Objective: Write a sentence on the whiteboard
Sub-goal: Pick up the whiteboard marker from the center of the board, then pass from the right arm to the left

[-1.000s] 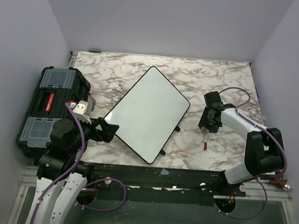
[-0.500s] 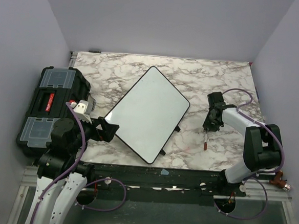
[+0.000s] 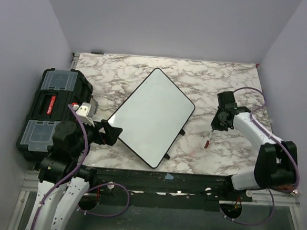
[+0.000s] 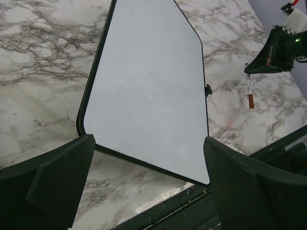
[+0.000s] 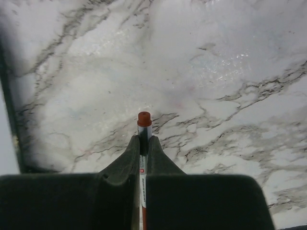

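The whiteboard (image 3: 153, 115) lies flat and turned diagonally on the marble table, its white face blank; no sentence shows on it. My left gripper (image 3: 109, 133) stands open at the board's near-left edge, and in the left wrist view the left gripper (image 4: 148, 143) has its fingers spread either side of the whiteboard (image 4: 148, 81). Right of the board, my right gripper (image 3: 216, 124) is shut on a red marker (image 3: 208, 140). In the right wrist view the right gripper (image 5: 144, 139) pinches the marker (image 5: 144, 122), whose red end pokes out above the marble. The marker (image 4: 250, 93) slants down toward the table.
A black toolbox (image 3: 54, 108) with clear lid compartments sits at the table's left edge, beside the left arm. Lilac walls close in the back and both sides. A black rail (image 3: 165, 180) runs along the near edge. The board's black rim (image 5: 12, 120) shows left of the right gripper.
My right gripper has closed on the red marker, which lay on the marble before, and has drawn back and right with it. The left arm and the board have not moved.
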Motion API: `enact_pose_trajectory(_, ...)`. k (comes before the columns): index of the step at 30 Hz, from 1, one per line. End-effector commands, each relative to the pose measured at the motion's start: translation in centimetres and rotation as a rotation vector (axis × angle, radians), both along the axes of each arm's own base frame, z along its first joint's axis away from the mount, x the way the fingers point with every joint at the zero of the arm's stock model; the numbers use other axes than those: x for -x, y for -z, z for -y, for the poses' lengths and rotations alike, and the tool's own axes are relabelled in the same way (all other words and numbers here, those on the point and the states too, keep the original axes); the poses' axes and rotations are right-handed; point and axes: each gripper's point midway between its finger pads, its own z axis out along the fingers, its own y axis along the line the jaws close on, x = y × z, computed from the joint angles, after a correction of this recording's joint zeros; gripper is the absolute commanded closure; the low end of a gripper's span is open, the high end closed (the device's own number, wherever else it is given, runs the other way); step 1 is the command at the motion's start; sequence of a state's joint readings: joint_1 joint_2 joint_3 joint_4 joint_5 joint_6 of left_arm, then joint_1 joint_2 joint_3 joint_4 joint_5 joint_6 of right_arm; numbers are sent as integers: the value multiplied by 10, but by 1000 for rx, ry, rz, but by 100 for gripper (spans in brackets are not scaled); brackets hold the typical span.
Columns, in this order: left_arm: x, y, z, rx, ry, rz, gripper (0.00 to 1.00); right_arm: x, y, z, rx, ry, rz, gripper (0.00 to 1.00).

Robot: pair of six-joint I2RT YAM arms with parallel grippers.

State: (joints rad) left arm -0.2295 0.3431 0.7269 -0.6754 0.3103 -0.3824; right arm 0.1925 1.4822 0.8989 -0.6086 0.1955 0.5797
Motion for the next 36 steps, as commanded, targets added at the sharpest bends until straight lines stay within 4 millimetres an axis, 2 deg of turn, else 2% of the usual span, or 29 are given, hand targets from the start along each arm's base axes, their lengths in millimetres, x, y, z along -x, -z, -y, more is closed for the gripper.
enact_pose_trajectory(1, 0, -5, 3, 6, 14, 6, 2, -10, -51, 1, -38, 77, 126, 99)
enact_pose_trajectory(6, 4, -15, 6, 46, 26, 20, 2, -11, -94, 8, -72, 216, 260, 99)
enact_pose_trajectory(9, 2, -19, 2, 80, -24, 16, 2, -7, -111, 6, -133, 283, 318, 99)
enact_pose_trajectory(17, 5, -29, 7, 126, -7, 11, 1, -6, -155, -31, -439, 249, 509, 99)
enact_pose_trajectory(20, 8, -36, 11, 147, 15, 12, 1, -2, -160, -34, -483, 279, 510, 99)
enact_pose_trajectory(23, 16, -48, 23, 176, 95, 29, 2, 5, -164, -27, -489, 373, 499, 99)
enact_pose_trajectory(27, 16, -53, 33, 220, 148, 46, 2, 12, -171, -14, -471, 499, 482, 99)
enact_pose_trajectory(31, 19, -68, 52, 285, 281, 95, 4, 20, -176, -5, -466, 623, 456, 99)
enact_pose_trajectory(36, 10, -84, 62, 272, 310, 148, 9, 21, -179, -10, -547, 711, 450, 99)
